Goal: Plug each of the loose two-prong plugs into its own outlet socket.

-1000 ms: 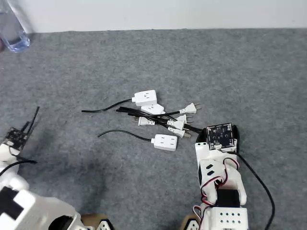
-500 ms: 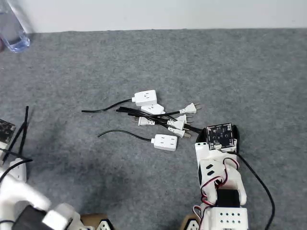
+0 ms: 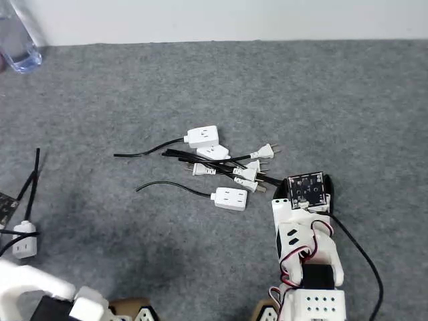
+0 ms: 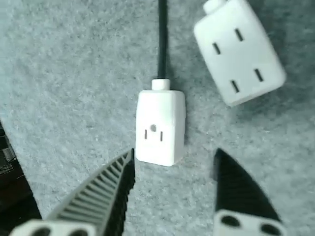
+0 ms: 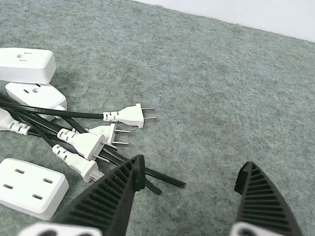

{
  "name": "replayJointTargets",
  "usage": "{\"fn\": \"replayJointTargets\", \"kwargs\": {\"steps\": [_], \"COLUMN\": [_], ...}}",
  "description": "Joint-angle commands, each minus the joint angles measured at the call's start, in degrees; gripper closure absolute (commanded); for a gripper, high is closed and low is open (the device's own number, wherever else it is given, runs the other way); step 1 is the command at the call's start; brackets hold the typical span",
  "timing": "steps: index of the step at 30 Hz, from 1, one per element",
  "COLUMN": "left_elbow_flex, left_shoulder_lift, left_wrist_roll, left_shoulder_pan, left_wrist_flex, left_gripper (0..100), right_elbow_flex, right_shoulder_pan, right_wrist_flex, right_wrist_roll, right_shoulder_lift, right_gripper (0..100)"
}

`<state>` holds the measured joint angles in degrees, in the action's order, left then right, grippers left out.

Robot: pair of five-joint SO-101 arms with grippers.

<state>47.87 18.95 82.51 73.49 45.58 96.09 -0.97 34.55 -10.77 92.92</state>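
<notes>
A tangle of white two-prong plugs (image 3: 265,150) on black cords lies mid-table between three white sockets (image 3: 202,136), (image 3: 214,152), (image 3: 231,198). My right gripper (image 5: 193,162) hangs open just short of the plugs (image 5: 125,115), with black cord ends between its fingers. Its arm (image 3: 307,227) stands at the front, right of the pile. My left gripper (image 4: 173,153) is open over a single white socket (image 4: 160,127) on a black cord, its fingers level with the socket's near end. A second, two-outlet socket (image 4: 239,49) lies beside it. That corded socket (image 3: 24,241) sits at the table's left edge.
Grey carpet covers the table up to a white wall (image 3: 234,20) at the back. A clear bottle (image 3: 17,40) stands in the far left corner. Loose black cords (image 3: 150,148) trail left from the pile. The left arm's body (image 3: 40,297) occupies the front left corner.
The left arm has drawn back toward the front left corner, uncovering the corded socket at the table's left edge. The right arm and the pile have not moved.
</notes>
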Motion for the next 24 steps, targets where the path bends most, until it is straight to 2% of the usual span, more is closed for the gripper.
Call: {"fn": "replayJointTargets", "kwargs": {"steps": [1, 3, 11, 14, 19, 21, 24], "left_elbow_flex": [-2.0, -2.2, -3.8, -8.2, -14.3, -15.5, -16.6], "left_shoulder_lift": [1.6, 1.1, -11.5, -17.6, -25.9, -28.2, -30.2], "left_wrist_roll": [0.5, 0.5, -1.3, -3.7, -3.7, -3.7, -3.7], "left_shoulder_pan": [-0.2, -0.2, 0.4, 0.2, 0.8, 0.9, 0.4], "left_wrist_flex": [0.4, -0.5, -14.1, -14.8, -14.8, -14.8, -14.8], "left_gripper": [73, 73, 73, 73, 73, 76, 86], "right_elbow_flex": [0.7, 0.7, 0.7, 0.7, 0.7, 0.7, 0.7], "right_shoulder_pan": [-0.1, -0.1, -0.1, -0.1, -0.2, -0.3, -1.3], "right_wrist_flex": [-0.4, -0.4, -0.4, -0.4, -0.4, -0.4, -0.4], "right_wrist_roll": [-0.6, -0.6, -0.6, -0.6, -0.6, -0.6, -0.6], "right_shoulder_lift": [-0.8, -0.8, -0.8, -0.8, -0.8, -0.8, -0.8], "right_gripper": [69.7, 69.7, 69.7, 69.7, 69.7, 69.7, 69.7]}}
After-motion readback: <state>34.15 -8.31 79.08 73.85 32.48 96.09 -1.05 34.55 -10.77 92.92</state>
